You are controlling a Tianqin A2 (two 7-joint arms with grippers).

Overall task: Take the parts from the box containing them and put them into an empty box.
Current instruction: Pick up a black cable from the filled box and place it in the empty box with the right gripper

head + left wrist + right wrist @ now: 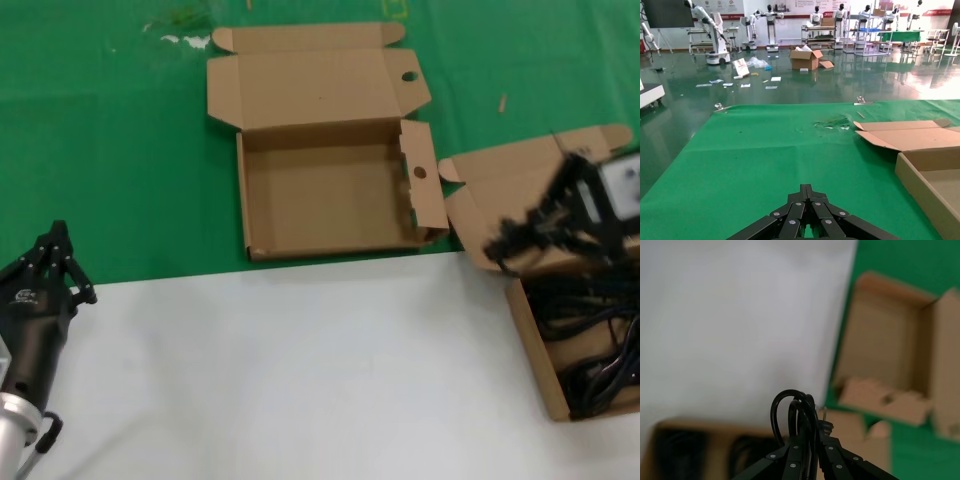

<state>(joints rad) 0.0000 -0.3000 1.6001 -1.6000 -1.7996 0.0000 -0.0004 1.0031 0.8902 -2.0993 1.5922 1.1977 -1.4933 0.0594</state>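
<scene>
The empty box [330, 190] lies open on the green cloth at the middle back, nothing inside it, its big lid folded away. The box containing the parts [530, 330] stands at the right edge with black coiled cables [600, 350] inside. Above its folded-back lid hangs my right gripper [540, 228], shut on one black cable bundle [510, 243]. In the right wrist view the cable's loops [790, 407] stick out past that gripper [809, 442], with the empty box [885, 340] beyond. My left gripper [55, 252] is parked at the lower left, shut and holding nothing [806, 192].
The near half of the table is white [300, 370], the far half green cloth [110, 150]. A side flap with a round hole [422, 175] stands on the empty box's right wall, close to the other box's lid [500, 190]. Bits of tape lie at the back left [185, 40].
</scene>
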